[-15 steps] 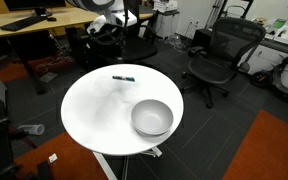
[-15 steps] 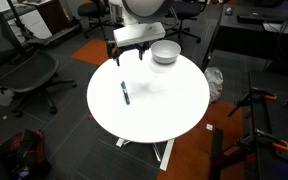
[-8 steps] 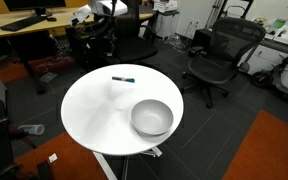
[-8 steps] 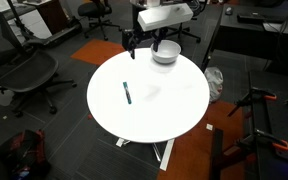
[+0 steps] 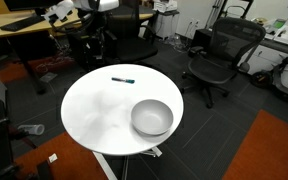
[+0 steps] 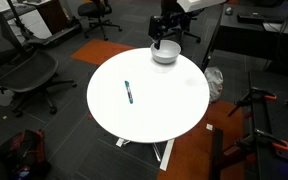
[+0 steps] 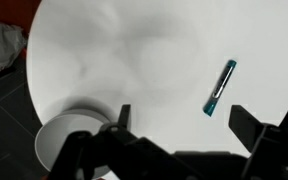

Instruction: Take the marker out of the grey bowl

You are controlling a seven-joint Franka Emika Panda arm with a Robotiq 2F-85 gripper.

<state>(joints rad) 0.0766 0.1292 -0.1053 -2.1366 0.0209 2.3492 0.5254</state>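
The marker point(image 5: 123, 78), dark with a teal end, lies flat on the white round table point(image 5: 99, 115), outside the grey bowl point(image 5: 152, 118). It also shows in the other exterior view point(image 6: 128, 93) and in the wrist view point(image 7: 219, 88). The bowl point(image 6: 165, 53) stands empty near the table's edge, and part of its rim point(image 7: 46, 135) shows in the wrist view. My gripper point(image 7: 183, 116) is open and empty, high above the table. In an exterior view it point(image 6: 162, 38) hangs above the bowl's side of the table.
A black office chair point(image 5: 219, 50) stands beyond the table and a wooden desk point(image 5: 34, 20) lies behind the arm. Another chair point(image 6: 24, 70) stands on the marker's side. Orange carpet point(image 5: 274, 150) and dark floor surround the table.
My arm has risen and swung away from above the marker. The marker has rolled slightly, and the bowl has not moved.
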